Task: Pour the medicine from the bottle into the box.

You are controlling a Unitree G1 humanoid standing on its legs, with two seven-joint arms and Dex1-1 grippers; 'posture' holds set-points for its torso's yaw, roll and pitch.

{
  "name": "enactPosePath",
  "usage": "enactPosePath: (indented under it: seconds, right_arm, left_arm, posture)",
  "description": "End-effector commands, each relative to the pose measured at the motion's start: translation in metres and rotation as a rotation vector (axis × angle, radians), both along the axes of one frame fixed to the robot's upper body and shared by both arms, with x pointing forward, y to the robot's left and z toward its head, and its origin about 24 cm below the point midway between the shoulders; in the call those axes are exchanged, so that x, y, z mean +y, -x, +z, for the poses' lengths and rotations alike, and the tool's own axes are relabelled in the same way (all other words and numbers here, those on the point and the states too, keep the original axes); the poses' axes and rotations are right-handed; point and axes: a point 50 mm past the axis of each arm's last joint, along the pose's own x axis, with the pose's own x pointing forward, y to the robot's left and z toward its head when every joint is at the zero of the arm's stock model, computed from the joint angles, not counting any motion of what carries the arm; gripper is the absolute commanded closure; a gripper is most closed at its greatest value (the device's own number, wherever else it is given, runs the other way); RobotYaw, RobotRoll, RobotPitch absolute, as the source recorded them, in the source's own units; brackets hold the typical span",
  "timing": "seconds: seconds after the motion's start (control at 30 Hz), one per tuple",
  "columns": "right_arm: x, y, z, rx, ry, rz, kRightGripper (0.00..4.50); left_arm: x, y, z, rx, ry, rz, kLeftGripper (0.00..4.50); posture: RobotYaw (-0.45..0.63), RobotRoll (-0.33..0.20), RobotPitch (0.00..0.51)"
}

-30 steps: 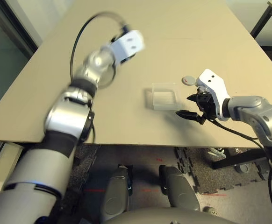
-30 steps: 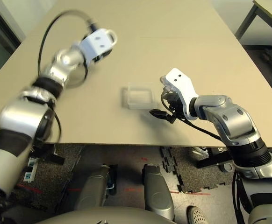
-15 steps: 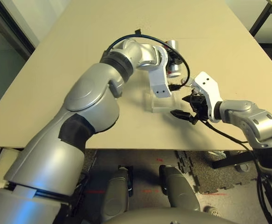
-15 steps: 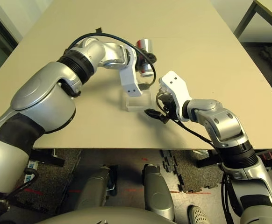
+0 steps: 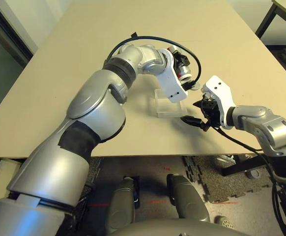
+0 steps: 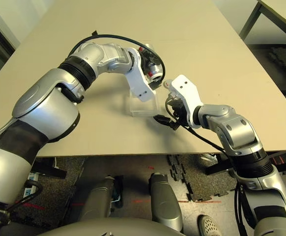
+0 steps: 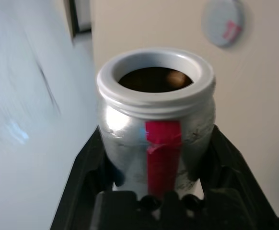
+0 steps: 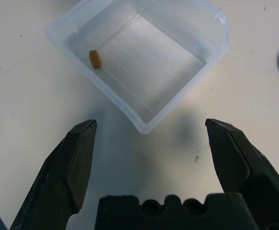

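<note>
Left gripper point(image 7: 156, 191), jaws clamped on the uncapped bottle point(image 7: 156, 139), tipped over the box's far rim. Box point(image 8: 144, 57), holding one tablet point(image 8: 95, 59), sits mid-bench. Right gripper point(image 8: 151, 143), jaws wide and empty, beside its near corner; bare bench point(image 5: 84, 59) surrounds.

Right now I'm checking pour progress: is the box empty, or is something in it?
Not empty. One small brown tablet lies inside the clear box, near one wall; the rest of its floor is bare.
</note>
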Motion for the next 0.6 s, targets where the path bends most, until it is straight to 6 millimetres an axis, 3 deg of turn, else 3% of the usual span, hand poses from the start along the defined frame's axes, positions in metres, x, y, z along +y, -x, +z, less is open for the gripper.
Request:
enactPosePath:
  seconds: [0.03,0.13,0.3,0.47,0.6]
  right_arm:
    - [-0.006,-0.002,0.004,0.000,0.005,0.002,0.00]
    - [-0.006,-0.004,0.005,0.005,0.011,0.014,0.00]
    - [-0.008,-0.007,0.008,0.014,0.019,0.028,0.00]
    - [-0.011,-0.008,0.008,0.023,0.030,0.034,0.00]
    - [-0.012,-0.009,0.008,0.028,0.032,0.038,0.00]
  left_arm:
    - [0.034,-0.014,-0.004,0.359,0.510,0.200,1.96]
    - [0.062,-0.021,-0.016,0.477,0.803,0.318,1.96]
    - [0.102,-0.021,-0.052,0.487,1.150,0.499,1.96]
    - [0.128,-0.005,-0.093,0.396,1.322,0.615,1.96]
    - [0.131,0.010,-0.121,0.402,1.332,0.667,1.96]
  posture:
    - [-0.17,0.000,0.125]
    - [-0.15,0.000,0.130]
    - [-0.11,0.000,0.142]
    - [-0.09,0.000,0.152]
    - [-0.09,0.000,0.158]
